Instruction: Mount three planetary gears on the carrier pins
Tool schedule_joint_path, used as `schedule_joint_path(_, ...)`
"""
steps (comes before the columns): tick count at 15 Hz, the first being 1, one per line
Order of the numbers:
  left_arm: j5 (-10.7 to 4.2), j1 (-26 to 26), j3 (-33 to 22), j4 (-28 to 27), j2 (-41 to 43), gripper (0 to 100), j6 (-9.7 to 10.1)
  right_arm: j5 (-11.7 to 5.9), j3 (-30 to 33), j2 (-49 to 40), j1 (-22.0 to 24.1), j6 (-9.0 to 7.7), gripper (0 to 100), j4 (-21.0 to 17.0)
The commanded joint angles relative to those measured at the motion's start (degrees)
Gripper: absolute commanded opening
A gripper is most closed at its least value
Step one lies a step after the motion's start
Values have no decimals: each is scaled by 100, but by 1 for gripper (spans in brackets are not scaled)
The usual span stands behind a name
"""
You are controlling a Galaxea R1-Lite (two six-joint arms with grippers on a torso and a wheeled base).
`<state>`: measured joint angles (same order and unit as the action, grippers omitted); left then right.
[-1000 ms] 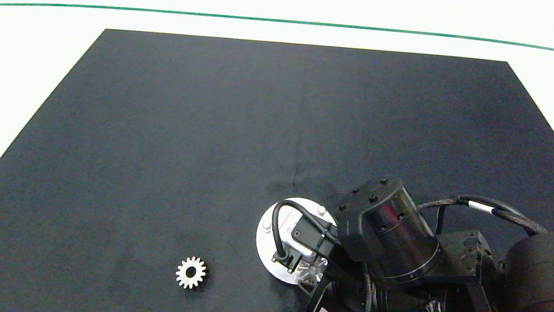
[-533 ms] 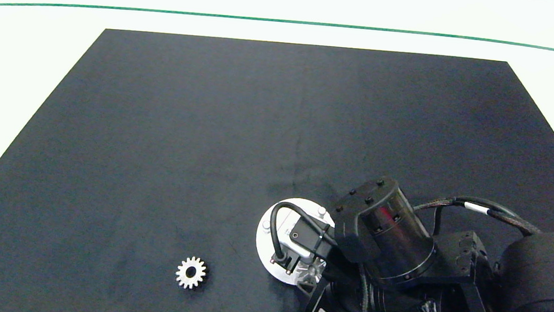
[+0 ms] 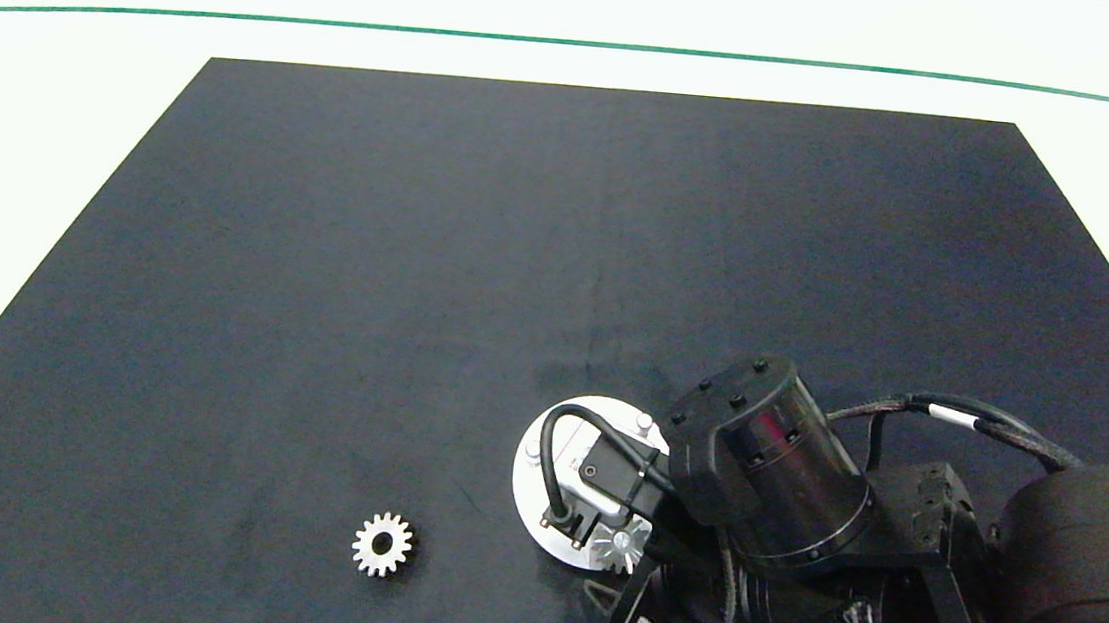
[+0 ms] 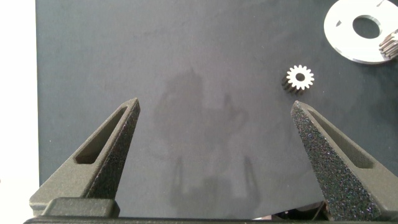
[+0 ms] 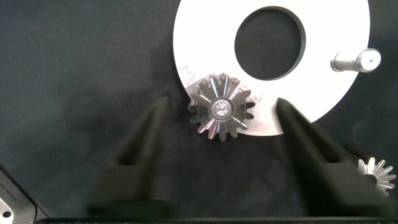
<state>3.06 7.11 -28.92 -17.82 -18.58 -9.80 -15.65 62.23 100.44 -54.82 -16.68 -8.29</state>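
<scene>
A white carrier disc [image 3: 546, 522] lies on the black mat under my right arm. Two bare carrier pins [image 3: 643, 422] [image 3: 532, 450] stand on it. In the right wrist view one planetary gear [image 5: 219, 107] sits over the third pin at the disc's [image 5: 199, 37] edge, with a bare pin [image 5: 357, 61] further round. My right gripper [image 5: 221, 106] is open, its fingers [image 5: 140, 155] on either side of that gear and clear of it. A second gear [image 5: 377, 173] lies on the mat beside the disc. Another loose gear [image 3: 383, 543] [image 4: 300, 78] lies to the left. My left gripper [image 4: 214, 109] hovers open over bare mat.
The black mat [image 3: 418, 269] covers most of a white table [image 3: 50, 107]. A green line [image 3: 578, 44] runs along the far side. The right arm's dark wrist and cables [image 3: 771, 471] hide the disc's right part in the head view.
The right wrist has shifted very slightly down and left. The gear at the disc's near edge, tilted between the fingers before, now sits flat on its pin.
</scene>
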Motion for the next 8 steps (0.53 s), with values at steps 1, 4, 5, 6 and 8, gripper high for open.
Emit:
schedule_joint_path(1, 2, 1, -26, -11, -5, 100, -4, -105, 8, -534, 42, -29, 100, -41)
schedule_joint_path(4, 2, 1, -26, -11, -14, 100, -4, -149, 17, -1457, 674, -29, 100, -463)
schedule_joint_path(5, 2, 1, -26, -19, 3, 100, -4, -131, -53, -1685, 1026, 7, 100, -542)
schedule_joint_path(6, 2, 1, -26, -19, 21, 100, 5, -96, -203, -1844, 1395, 15, 100, -542)
schedule_joint_path(8, 2, 10, -26, -19, 39, 100, 40, 168, -669, -2107, 1799, 24, 100, -533)
